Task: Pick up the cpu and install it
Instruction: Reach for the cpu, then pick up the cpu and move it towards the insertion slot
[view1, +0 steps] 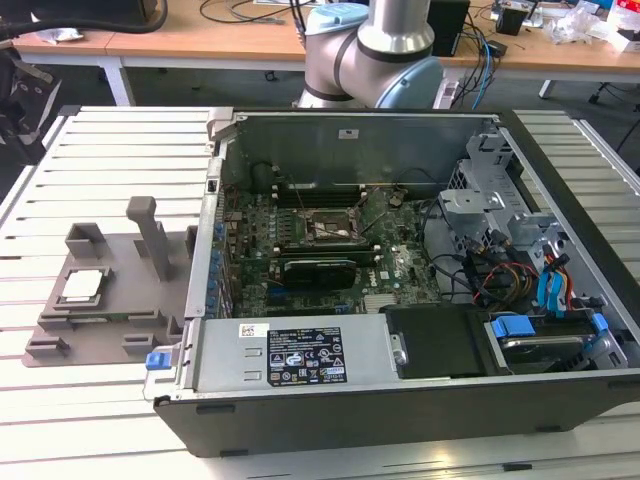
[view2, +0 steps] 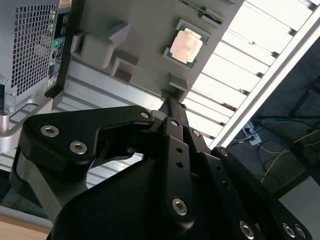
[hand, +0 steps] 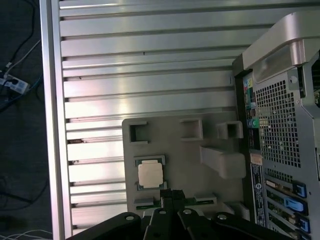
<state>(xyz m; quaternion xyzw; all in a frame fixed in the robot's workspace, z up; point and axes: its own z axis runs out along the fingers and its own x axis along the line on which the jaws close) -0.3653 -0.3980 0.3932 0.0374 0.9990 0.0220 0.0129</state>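
Gripper (hand: 169, 193): we see it pressed together, empty, near the cpu (hand: 150, 175).
Cpu: lies flat in the grey fixture tray (hand: 210, 131), beside the computer case (hand: 280, 125).

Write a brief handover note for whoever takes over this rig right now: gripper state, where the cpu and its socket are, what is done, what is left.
Gripper: shut, holding nothing, pointed at the cpu but clear of it.
Cpu: lying flat in its recess on the grey fixture tray, on the exterior view's left of the open computer case.
Socket: on the motherboard inside the case.
Done: nothing picked up yet.
Left: grasp the cpu and install it.
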